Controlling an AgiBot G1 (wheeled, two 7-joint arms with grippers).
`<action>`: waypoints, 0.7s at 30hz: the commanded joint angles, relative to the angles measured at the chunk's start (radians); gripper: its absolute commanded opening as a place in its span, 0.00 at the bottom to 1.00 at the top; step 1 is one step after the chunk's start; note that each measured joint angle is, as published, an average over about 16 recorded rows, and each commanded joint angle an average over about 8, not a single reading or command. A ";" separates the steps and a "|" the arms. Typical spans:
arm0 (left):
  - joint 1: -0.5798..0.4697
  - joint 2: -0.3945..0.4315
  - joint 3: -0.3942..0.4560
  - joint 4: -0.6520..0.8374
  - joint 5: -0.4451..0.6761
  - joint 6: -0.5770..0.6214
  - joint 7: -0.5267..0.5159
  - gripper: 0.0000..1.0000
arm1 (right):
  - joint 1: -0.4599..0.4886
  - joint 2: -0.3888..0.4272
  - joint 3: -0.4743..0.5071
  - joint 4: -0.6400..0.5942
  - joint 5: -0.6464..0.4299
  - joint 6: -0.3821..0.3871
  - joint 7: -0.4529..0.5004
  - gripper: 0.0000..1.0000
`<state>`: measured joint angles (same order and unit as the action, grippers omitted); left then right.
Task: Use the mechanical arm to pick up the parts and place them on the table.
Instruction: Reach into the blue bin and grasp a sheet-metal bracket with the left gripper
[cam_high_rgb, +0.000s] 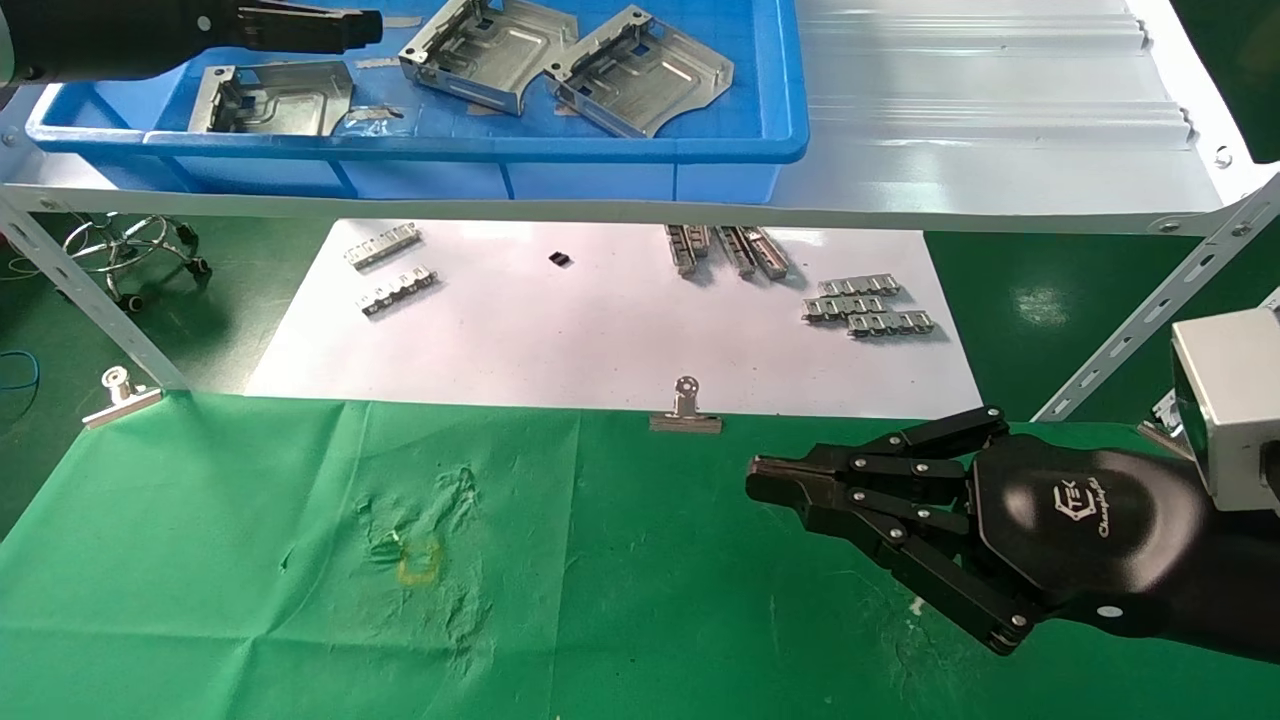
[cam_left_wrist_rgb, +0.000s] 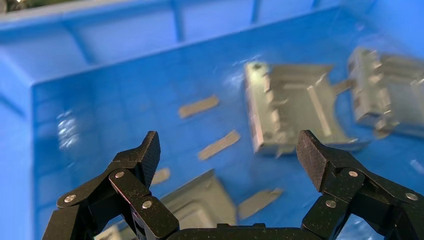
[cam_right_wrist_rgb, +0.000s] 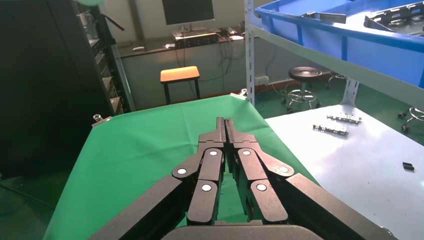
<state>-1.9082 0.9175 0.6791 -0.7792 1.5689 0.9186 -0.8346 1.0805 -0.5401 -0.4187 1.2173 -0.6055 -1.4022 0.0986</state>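
Now | left jaws (cam_left_wrist_rgb: 229, 152) spread over parts (cam_left_wrist_rgb: 295, 107) in bin (cam_high_rgb: 500, 150) | right jaws (cam_high_rgb: 765, 478) closed above table (cam_high_rgb: 250, 600)

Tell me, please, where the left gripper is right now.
In the head view, the left gripper is at upper left, over the blue bin, beside the leftmost metal part.

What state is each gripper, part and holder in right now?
left gripper: open, empty, over the blue bin.
right gripper: shut, empty, over the green table.
three parts: loose in the bin, none on the table.
binder clips: clamped on the cloth's far edge.
toothed strips: lying on the white sheet.
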 joint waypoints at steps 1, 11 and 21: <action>-0.035 0.008 0.023 0.027 0.040 0.016 -0.039 1.00 | 0.000 0.000 0.000 0.000 0.000 0.000 0.000 0.00; -0.072 -0.063 0.067 -0.069 0.144 0.075 -0.219 0.83 | 0.000 0.000 0.000 0.000 0.000 0.000 0.000 0.00; -0.042 -0.144 0.105 -0.249 0.244 0.126 -0.431 0.42 | 0.000 0.000 0.000 0.000 0.000 0.000 0.000 0.00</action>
<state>-1.9503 0.7779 0.7816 -1.0215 1.8113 1.0352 -1.2565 1.0805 -0.5401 -0.4187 1.2173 -0.6055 -1.4022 0.0986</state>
